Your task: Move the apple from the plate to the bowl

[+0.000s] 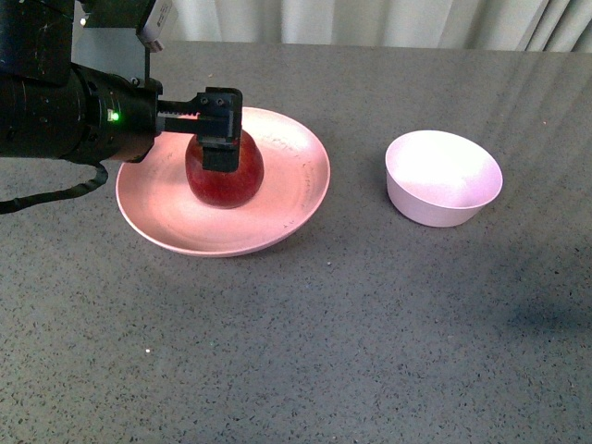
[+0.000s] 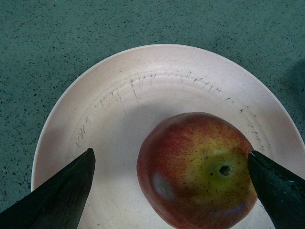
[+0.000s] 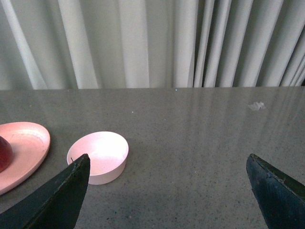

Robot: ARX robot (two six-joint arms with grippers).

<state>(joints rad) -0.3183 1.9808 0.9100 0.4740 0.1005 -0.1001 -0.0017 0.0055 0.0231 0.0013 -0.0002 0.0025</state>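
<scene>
First, right gripper [image 3: 167, 156]: it hangs over the near right part of the tabletop [image 1: 296, 370], its fingers spread wide with nothing between them. I judge that it waits aside, because the apple is on the other arm's side.
plate [image 1: 287, 199]: it lies toward the left edge of the tabletop, about halfway to the far edge, and it carries the apple.
apple [image 1: 242, 180]: it sits near the middle of the plate, stem end up, not lifted.
left gripper [image 2: 170, 152]: it is lowered over the apple with one finger on each side, spread wider than the fruit. One finger is close at the apple's side, but I cannot tell whether it touches. The other finger stands clearly apart. It grasps nothing, and it is probably placed so for closing.
bowl [image 1: 444, 180]: it stands toward the right edge, well apart from the plate, and it is empty to receive the apple.
curtain [image 3: 143, 43]: it hangs behind the far edge.
</scene>
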